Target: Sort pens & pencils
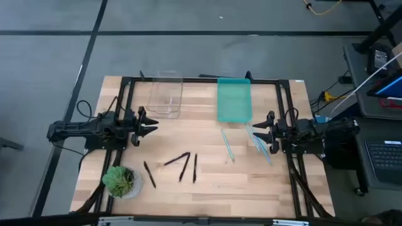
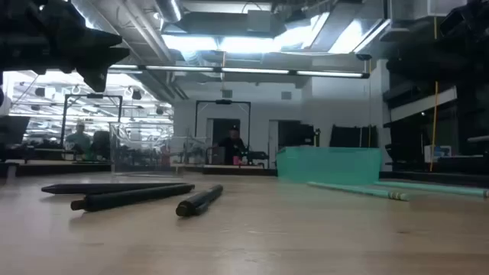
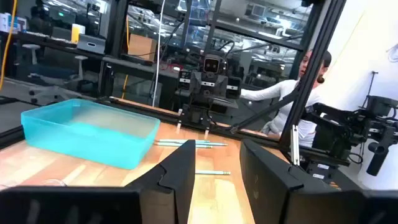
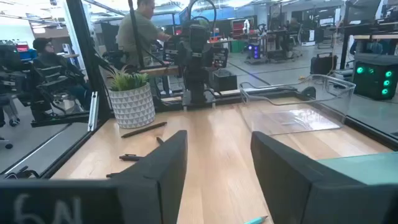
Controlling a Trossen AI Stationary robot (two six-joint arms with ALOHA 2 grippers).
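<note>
Spreading under everything is the wooden table (image 1: pixel 251 182), the biggest thing here. On it, toward twelve o'clock in the overhead view, a teal bin (image 1: pixel 233 99) sits just beside a clear bin (image 1: pixel 166 94) at about eleven. At nine o'clock the left gripper (image 1: pixel 151 123) hangs at the table's edge with its fingers apart and nothing between them; at three o'clock the right gripper (image 1: pixel 257 130) faces it, fingers likewise spread and empty. A small potted plant (image 1: pixel 119 181) stands at seven o'clock. Four black sticks (image 1: pixel 182 166) lie loosely scattered on the bare wood around six o'clock, near the plant. Several light blue sticks (image 1: pixel 227 144) lie between four and three o'clock, some just beside the right gripper, below the teal bin.
</note>
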